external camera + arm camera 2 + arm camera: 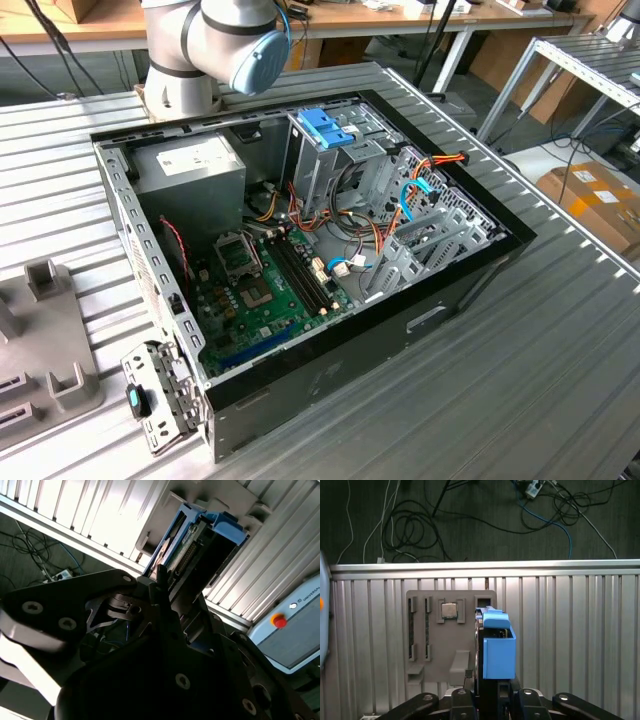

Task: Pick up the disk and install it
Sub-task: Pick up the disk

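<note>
Tool (488,687) grips the disk (498,652) edge-on — beside the grey fixture (435,645).

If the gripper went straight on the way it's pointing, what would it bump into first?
The disk in its blue frame, held on edge in the gripper, would bump into the grey tray or the table beside it.

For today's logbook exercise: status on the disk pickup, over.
Gripper shut on the disk. Disk in blue carrier, beside grey tray. Not yet in the case.
</note>
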Action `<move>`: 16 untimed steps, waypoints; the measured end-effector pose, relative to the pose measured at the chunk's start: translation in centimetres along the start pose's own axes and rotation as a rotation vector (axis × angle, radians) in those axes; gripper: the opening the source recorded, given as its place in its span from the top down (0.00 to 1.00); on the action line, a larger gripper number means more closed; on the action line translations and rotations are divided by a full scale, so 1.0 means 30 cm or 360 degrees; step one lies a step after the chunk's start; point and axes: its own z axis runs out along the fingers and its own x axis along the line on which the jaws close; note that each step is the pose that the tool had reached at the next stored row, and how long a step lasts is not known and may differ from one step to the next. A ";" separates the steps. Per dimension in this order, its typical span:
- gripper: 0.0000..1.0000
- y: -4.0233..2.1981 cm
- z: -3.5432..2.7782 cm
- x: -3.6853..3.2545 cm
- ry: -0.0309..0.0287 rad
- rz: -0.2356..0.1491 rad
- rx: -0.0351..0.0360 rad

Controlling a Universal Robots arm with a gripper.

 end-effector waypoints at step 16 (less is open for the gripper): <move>0.65 -0.124 0.003 -0.004 0.00000 0.0000 0.0000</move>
